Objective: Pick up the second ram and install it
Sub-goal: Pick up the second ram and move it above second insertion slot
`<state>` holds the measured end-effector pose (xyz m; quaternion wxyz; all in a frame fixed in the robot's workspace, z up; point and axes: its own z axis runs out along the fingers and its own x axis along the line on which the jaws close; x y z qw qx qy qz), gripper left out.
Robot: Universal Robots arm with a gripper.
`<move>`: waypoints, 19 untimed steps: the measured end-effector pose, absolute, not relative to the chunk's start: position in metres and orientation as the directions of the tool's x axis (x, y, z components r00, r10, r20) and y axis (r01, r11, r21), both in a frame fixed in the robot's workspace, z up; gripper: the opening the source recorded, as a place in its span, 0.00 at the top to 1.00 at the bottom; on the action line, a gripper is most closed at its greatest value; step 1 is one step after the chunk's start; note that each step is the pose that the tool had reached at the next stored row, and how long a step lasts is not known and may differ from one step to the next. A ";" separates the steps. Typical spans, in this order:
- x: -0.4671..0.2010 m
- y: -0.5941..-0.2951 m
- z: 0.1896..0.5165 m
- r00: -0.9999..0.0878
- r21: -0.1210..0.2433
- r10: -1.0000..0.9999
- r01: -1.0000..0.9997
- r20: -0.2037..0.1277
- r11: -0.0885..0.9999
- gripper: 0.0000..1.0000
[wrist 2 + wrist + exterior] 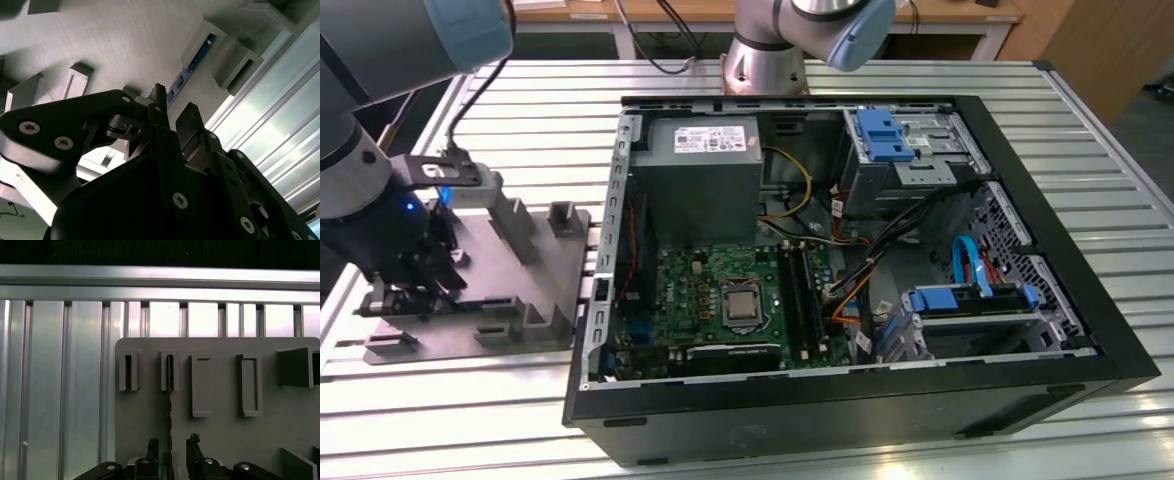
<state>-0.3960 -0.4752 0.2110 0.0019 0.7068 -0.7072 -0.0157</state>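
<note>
The second ram [170, 390] is a thin dark strip standing on edge in a slot of the grey fixture plate [220, 440]; in the second wrist view the ram [192, 62] shows bluish-dark between two grey blocks. My gripper [172, 447] is open and straddles the ram's near end, with one finger on each side and a small gap to each. Both dark fingertips [190, 120] show close to the plate. In the exterior view my gripper [414, 285] hangs low over the fixture plate [520, 290] at that view's left.
An open computer case [1067, 390] lies at the exterior view's right, with the motherboard [700, 300] and long black memory slots [794, 300] inside. Cables, blue drive bays [881, 135] and a power supply [707, 170] crowd the case. The ribbed aluminium table [60, 390] surrounds the fixture.
</note>
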 end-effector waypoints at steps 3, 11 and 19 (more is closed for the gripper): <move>-0.396 -0.475 0.208 -0.001 0.025 -1.000 -1.000 -0.019 0.000 0.64; -0.397 -0.475 0.201 -0.001 0.025 -1.000 -1.000 -0.019 0.001 0.64; -0.401 -0.475 0.194 -0.001 0.025 -1.000 -1.000 -0.019 0.000 0.64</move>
